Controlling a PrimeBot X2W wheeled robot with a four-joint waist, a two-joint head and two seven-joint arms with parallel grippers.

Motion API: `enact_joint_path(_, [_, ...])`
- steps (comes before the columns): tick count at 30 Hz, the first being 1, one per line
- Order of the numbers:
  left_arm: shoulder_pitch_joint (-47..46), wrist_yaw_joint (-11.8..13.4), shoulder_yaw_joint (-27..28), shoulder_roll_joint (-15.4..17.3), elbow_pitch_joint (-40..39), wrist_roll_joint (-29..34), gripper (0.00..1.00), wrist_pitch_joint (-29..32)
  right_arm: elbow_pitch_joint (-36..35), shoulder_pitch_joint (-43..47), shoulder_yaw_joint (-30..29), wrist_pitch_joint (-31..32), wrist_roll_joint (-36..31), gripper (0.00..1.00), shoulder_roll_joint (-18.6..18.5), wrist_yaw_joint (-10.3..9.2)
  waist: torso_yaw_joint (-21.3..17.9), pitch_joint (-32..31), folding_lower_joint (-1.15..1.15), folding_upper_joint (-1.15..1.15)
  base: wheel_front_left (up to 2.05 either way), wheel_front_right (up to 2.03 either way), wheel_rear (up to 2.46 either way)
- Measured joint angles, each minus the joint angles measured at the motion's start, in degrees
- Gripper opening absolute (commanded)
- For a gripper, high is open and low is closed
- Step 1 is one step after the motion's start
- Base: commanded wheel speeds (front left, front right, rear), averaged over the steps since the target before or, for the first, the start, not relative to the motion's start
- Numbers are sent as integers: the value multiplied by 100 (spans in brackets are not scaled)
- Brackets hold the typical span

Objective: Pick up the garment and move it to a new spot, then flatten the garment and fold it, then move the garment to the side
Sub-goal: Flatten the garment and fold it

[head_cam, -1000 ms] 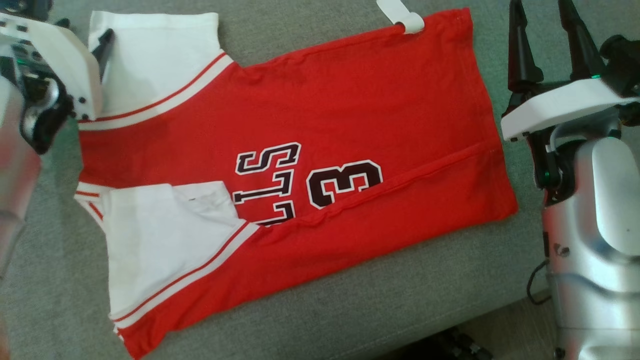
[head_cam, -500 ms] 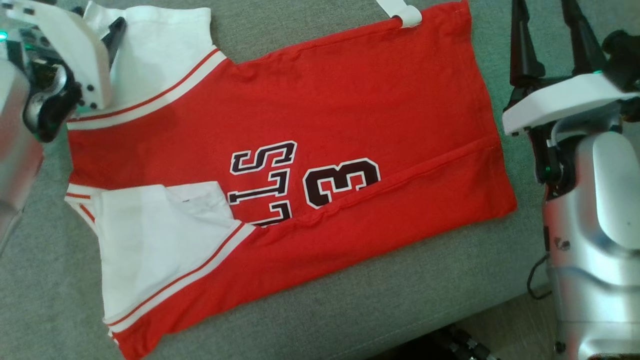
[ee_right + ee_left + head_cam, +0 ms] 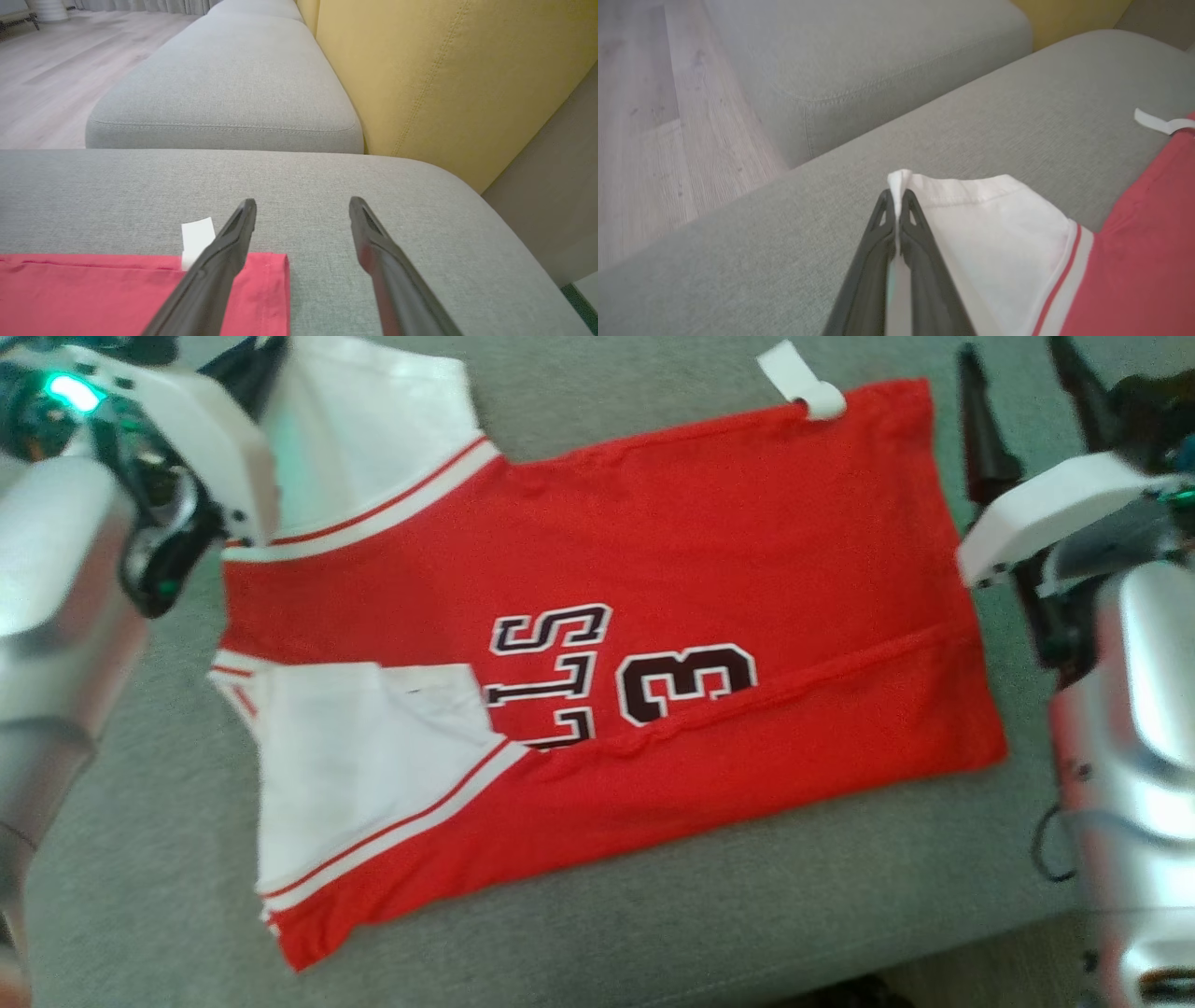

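The garment (image 3: 597,551) is a red jersey with white sleeves and dark lettering, lying partly folded on the grey sofa seat (image 3: 653,915). My left gripper (image 3: 896,193) is shut on the corner of the far white sleeve (image 3: 994,219), pinching a small peak of cloth; in the head view it sits at the top left (image 3: 252,359). My right gripper (image 3: 302,205) stands open above the seat just past the jersey's red hem corner (image 3: 266,280); in the head view its fingers (image 3: 980,439) rise beside the garment's right edge.
A white tag (image 3: 803,383) sticks out from the hem. A second grey cushion (image 3: 224,88) and a yellow backrest (image 3: 444,70) lie beyond. Wooden floor (image 3: 644,116) lies off the seat's left end, and the seat's front edge (image 3: 934,961) runs along the bottom.
My left gripper has closed on the far sleeve's corner. The head camera has shifted, so the whole scene sits further right in the picture.
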Motion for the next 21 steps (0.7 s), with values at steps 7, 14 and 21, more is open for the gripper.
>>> enact_joint_path(7, [41,0,-214,-156,-380,290,0,-887,736,-299,148,553,256,100,-617,0,506,-240,0,0,0,0,0])
enact_joint_path(14, [313,0,-398,-229,-913,292,0,-1032,1691,-457,199,922,420,100,-1005,0,967,-323,0,0,0,0,0])
enact_joint_path(21, [363,10,-555,-222,-1403,294,0,-960,2480,-881,309,1044,493,100,-1127,0,1175,-176,0,0,0,0,0])
